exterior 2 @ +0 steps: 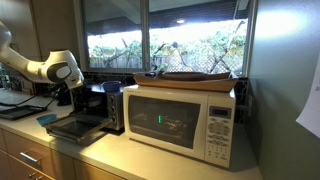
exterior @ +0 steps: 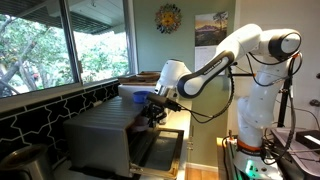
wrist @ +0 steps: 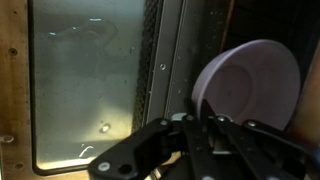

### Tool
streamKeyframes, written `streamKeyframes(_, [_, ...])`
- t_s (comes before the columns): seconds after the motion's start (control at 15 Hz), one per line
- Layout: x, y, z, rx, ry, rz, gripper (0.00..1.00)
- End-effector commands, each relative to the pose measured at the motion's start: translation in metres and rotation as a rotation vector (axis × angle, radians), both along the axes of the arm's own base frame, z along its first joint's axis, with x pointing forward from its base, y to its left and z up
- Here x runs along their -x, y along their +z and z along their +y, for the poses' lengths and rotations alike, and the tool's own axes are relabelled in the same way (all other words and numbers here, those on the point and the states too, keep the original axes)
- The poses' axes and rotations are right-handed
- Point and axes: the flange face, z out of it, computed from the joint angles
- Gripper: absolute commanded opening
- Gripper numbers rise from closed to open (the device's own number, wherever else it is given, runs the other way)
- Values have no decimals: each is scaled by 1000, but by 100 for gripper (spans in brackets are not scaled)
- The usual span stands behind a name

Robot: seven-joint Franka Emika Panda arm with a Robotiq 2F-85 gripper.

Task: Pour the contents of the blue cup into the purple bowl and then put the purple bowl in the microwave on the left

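- Purple bowl [wrist: 255, 85]: round, smooth, matte lilac, seen in the wrist view beside the dark oven opening.
- Hand [wrist: 200, 125]: black jointed fingers pinched together on the bowl's lower rim.
- Door pane [wrist: 90, 80]: flat, rounded-corner glass, smudged.

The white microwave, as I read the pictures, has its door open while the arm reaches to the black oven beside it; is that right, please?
Not quite. The white microwave has its door shut, as an exterior view shows. The rest stands: the arm does reach to the black oven beside it, and that is the one whose door is folded down open.
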Motion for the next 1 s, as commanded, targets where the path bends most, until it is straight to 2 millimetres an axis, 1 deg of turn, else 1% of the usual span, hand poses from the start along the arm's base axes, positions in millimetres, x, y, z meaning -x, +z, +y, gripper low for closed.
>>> streamKeyframes(0.0, [-11,-12,3,-43,-25,-15,42])
streamKeyframes(0.2, [-9,-12,1,-35,-34,-27,66])
streamKeyframes(0.53, [-3,-8,-1,-29,-21,-111,98])
streamKeyframes(0.6, [-1,-8,-3,-25,-17,-134,100])
streamKeyframes(0.8, [2,-6,-7,-21,-10,-187,100])
streamKeyframes(0.87, [17,-37,-3,4,9,-67,100])
streamKeyframes(0.93, [17,-37,-3,5,12,-76,100])
